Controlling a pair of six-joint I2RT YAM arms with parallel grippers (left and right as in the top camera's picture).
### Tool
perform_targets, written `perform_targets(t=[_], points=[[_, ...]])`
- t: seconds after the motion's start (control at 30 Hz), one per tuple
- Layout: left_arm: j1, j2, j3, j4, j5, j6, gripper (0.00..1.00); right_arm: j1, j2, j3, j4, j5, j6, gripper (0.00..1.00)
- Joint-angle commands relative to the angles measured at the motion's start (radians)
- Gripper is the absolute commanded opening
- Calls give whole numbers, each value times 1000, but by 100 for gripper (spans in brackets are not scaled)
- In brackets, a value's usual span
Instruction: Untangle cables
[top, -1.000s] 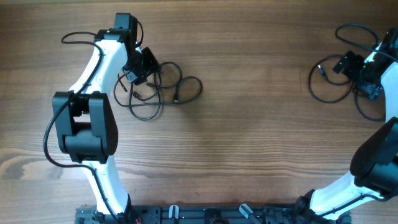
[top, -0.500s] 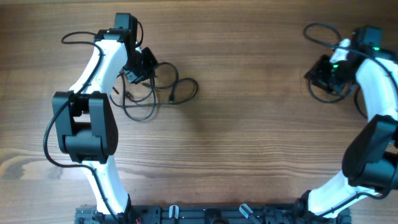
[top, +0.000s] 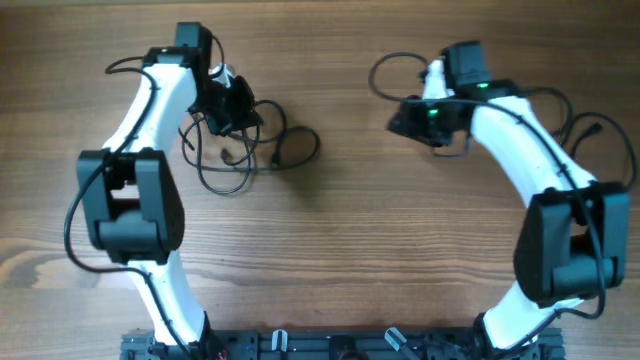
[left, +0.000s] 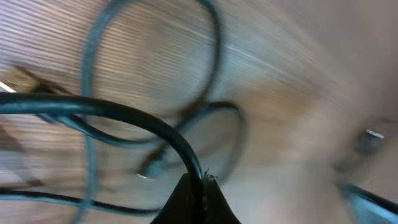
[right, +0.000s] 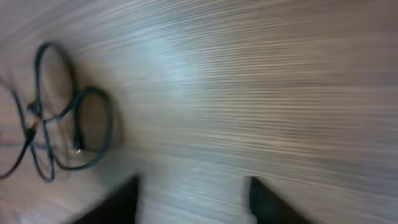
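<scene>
The cables (top: 245, 160) lie as a loose bundle of thin black loops at the upper left of the wooden table, one plug end (top: 275, 160) pointing down. My left gripper (top: 235, 110) sits at the bundle's top edge. In the left wrist view it (left: 200, 183) is shut on one black cable (left: 155, 124), which arcs up out of the jaws over the other loops. My right gripper (top: 402, 120) hovers over bare wood right of the bundle. It (right: 194, 186) is open with nothing between its fingers, and the cables (right: 62, 118) show far to the left.
More thin black loops (top: 605, 140) lie near the right edge behind the right arm. The arm's own thicker wire (top: 385, 65) curls above the right gripper. Both arm bases stand along the front edge.
The right arm has swung from the far right edge toward the middle of the table. The left gripper has shut on a cable, and the bundle has shifted slightly.
</scene>
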Motion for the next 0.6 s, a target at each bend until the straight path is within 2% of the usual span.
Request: perform_targets(t=[0.0,0.2,0.37,0.43,0.57], points=[[71,-161,1,-4,309,26,4,75,18,-4,40,-16,65,78],[149,-411,15,35,327,-101,4,167,19,-4,61,-17,55,95],[185,-632,19,198,284,-210,4,222,20,-4,61,-22,-23,99],[185,-704,19,255,238,-213,5,234,21,-4,63,-33,-29,100],[185,-835,19,360,200,-179,7,262,23,-4,81,-196,-238,100]])
